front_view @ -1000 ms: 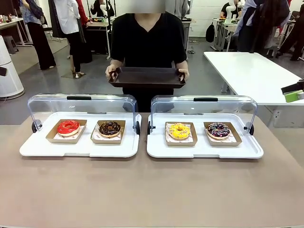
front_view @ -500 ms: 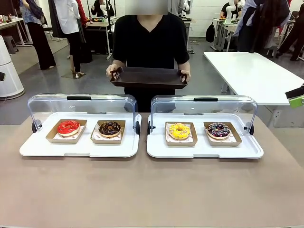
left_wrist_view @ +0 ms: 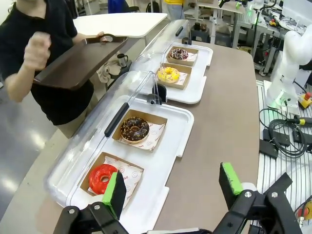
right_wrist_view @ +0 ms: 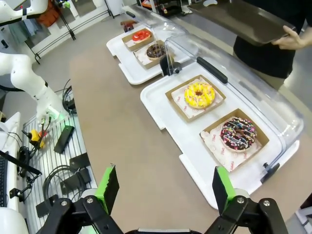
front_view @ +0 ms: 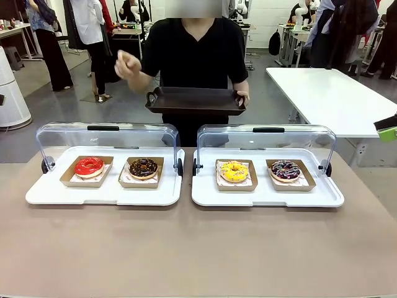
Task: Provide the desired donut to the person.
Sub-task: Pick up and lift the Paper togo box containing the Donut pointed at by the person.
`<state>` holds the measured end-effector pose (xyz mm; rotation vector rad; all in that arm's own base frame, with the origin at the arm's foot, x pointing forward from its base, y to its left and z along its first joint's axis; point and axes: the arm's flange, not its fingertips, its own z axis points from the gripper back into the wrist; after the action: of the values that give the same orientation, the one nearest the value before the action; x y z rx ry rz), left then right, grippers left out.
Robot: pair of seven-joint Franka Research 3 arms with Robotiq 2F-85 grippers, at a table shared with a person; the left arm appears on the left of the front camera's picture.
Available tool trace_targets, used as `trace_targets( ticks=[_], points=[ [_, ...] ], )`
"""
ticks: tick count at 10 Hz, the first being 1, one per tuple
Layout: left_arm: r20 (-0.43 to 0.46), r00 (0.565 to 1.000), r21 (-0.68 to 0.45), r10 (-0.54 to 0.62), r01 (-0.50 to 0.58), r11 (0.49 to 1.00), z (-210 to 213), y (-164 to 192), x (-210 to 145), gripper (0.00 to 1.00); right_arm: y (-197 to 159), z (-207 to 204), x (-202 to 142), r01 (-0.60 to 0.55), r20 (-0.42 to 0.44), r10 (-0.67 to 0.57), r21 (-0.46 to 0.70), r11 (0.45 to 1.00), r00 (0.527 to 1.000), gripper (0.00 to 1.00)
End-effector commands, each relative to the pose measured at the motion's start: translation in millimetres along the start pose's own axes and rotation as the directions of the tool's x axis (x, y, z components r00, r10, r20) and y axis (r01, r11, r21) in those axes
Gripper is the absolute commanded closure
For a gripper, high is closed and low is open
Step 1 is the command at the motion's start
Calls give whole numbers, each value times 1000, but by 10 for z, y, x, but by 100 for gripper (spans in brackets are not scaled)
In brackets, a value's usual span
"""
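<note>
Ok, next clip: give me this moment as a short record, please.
person: far side, one hand on brown tray, other hand raised
left white tray: red donut, chocolate donut, left cover open
right white tray: yellow donut, sprinkled donut, right cover open
left claw: open, empty
right claw: open, empty
task: no donut picked yet

There were 4 donuts: 1 red donut (front_view: 89,166), 1 choc donut (front_view: 143,166), 1 yellow donut (front_view: 234,170), 1 sprinkled donut (front_view: 285,169). Card boats (front_view: 124,180) numbered 4, 1 per donut. White trays were 2, left tray (front_view: 99,196) & right tray (front_view: 267,198), w/ 2 donuts ea. Clear lids were 2, left lid (front_view: 68,139) & right lid (front_view: 298,141). Dark serving tray (front_view: 195,99): 1. Person (front_view: 195,53): 1. Robot hands counted 2, left hand (left_wrist_view: 173,180) & right hand (right_wrist_view: 165,184).
</note>
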<state>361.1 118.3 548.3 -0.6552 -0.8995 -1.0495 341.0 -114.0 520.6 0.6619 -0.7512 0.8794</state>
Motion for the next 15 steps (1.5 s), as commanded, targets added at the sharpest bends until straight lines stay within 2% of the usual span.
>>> trace_targets(
  ticks=[1,12,13,14,15],
  points=[
    [26,1000,-3,-10,10,1000,24,29,8,0,-14,-3,16,-8,25,8,10,1000,1000,0],
    [26,1000,-3,-10,10,1000,24,29,8,0,-14,-3,16,-8,25,8,10,1000,1000,0],
    [0,1000,0,1,-1,1000,0,5,-1,0,-14,-3,16,-8,25,8,10,1000,1000,0],
    [-131,989,-17,-63,62,998,-123,-92,124,0,-14,-3,16,-8,25,8,10,1000,1000,0],
    [-263,957,-61,-127,115,992,-330,-183,307,0,-14,-3,16,-8,25,8,10,1000,1000,0]
  ],
)
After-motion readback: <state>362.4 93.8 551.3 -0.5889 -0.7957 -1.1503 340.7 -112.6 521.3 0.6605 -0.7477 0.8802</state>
